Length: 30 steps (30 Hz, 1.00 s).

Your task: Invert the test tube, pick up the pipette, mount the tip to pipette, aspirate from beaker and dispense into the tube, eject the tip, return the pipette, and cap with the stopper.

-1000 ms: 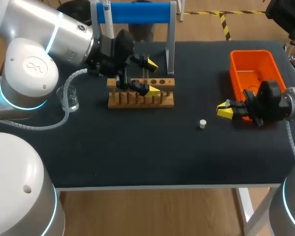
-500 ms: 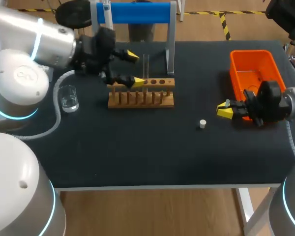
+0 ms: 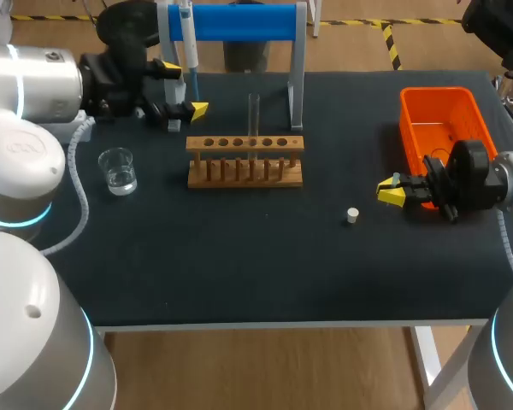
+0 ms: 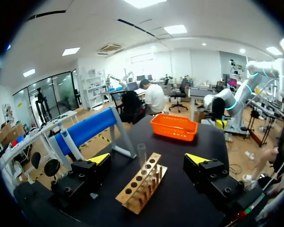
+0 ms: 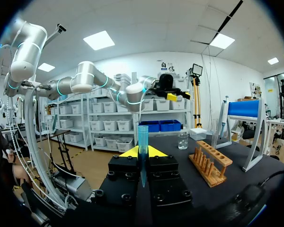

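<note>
Two fingers of the left tool point(image 3: 185, 89) stand wide apart and hold nothing; the pipette point(image 3: 188, 43) hangs upright from the left end of the blue stand point(image 3: 239, 21), just beside this tool, so the left arm is judged far the nearer. Right of it the tube point(image 3: 253, 111) stands upright in the wooden rack point(image 3: 244, 175) on the table point(image 3: 239, 256). The right tool point(image 3: 392, 191), well apart by the orange bin point(image 3: 436, 92), is clamped on a blue tip point(image 5: 142, 137).

Black table point(image 3: 239, 273), wooden rack point(image 3: 244, 143), orange bin point(image 3: 440, 115) at right, blue-barred stand point(image 3: 239, 21) behind rack
</note>
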Available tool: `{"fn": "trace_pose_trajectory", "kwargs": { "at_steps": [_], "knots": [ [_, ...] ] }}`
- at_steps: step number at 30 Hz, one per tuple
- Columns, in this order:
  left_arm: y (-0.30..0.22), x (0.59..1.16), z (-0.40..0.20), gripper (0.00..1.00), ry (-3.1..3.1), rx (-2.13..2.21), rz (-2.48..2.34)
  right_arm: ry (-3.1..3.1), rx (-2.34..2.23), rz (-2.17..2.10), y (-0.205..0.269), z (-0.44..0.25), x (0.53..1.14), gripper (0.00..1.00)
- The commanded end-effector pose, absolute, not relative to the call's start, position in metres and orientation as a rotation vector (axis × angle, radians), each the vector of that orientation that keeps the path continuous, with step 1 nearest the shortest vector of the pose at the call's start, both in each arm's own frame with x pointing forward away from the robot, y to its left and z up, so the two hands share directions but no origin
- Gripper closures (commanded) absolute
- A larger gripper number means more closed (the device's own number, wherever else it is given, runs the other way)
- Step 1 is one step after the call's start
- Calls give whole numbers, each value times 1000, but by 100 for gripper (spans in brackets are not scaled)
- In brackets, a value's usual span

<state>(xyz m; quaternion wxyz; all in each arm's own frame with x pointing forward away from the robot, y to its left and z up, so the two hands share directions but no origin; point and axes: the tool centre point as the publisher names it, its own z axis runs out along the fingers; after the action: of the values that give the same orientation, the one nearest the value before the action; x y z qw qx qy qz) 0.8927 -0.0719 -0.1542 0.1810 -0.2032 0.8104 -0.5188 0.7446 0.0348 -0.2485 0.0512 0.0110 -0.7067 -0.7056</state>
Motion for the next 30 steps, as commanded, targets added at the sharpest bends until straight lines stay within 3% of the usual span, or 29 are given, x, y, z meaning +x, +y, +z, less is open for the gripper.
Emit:
{"fn": "trace_pose_trajectory", "kwargs": {
  "at_steps": [1, 30],
  "knots": [
    [-76, 898, -163, 0, 2193, -670, -1437, -2154, 31, -2147, 35, -248, 744, 100],
    [-64, 968, -173, 0, 1805, -1145, -1193, -2154, 31, -2147, 35, -248, 744, 100]
  ]
}}
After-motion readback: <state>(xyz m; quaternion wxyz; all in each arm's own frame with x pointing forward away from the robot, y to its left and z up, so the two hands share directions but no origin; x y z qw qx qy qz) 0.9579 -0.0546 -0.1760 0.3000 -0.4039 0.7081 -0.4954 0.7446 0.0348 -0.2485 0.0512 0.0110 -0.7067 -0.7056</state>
